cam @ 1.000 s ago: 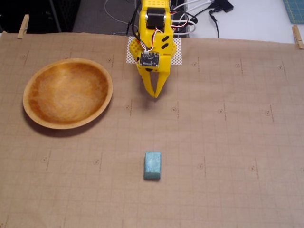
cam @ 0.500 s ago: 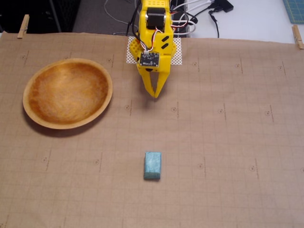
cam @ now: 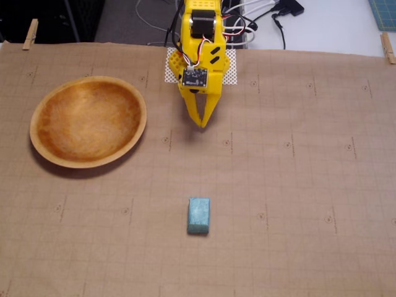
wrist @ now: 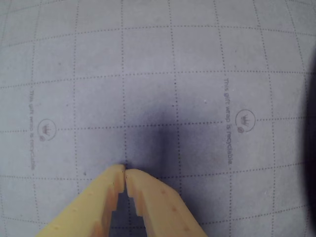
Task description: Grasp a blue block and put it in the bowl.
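The small matte teal blue block [cam: 198, 215] is lying alone on gridded paper [cam: 297, 204], while the yellow gripper [cam: 202, 124] is hanging closed, holding nothing.

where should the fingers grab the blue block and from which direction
Probably from straight above, closing across the blue block's two long sides near its middle. In the fixed view it lies flat on the paper, long axis running toward the arm, with open space all around. The gripper is shut, holds nothing, and must open first.
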